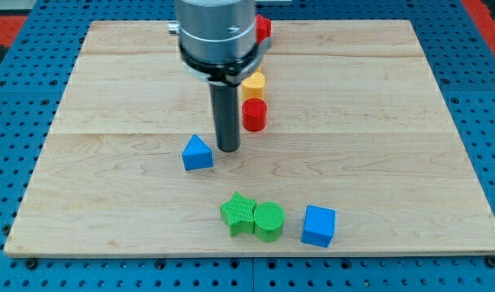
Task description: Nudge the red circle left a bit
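Note:
The red circle [254, 114], a short red cylinder, stands near the middle of the wooden board [109, 97]. My tip [228, 149] rests on the board just left of and a little below it, a small gap apart. A blue triangle [197, 153] lies just left of my tip. A yellow block [253, 83] sits directly above the red circle, almost touching it.
A second red block [264, 28] shows at the view's top, partly hidden behind the arm's body. A green star [238, 214], a green circle [269, 221] and a blue cube [318, 225] sit in a row near the view's bottom.

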{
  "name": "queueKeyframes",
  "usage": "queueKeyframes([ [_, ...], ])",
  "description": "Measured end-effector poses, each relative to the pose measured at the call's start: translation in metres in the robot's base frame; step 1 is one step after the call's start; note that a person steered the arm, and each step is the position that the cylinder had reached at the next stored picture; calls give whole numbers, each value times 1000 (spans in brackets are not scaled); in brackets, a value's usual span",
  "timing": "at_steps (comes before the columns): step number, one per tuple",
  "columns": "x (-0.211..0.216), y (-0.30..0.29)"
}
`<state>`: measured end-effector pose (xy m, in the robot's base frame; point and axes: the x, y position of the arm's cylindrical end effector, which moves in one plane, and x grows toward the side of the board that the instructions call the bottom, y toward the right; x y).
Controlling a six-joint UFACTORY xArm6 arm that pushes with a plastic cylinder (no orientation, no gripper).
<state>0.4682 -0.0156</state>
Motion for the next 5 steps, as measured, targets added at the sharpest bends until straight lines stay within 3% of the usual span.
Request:
queueKeyframes([
  [2, -22, 101],
  [5, -41, 30],
])
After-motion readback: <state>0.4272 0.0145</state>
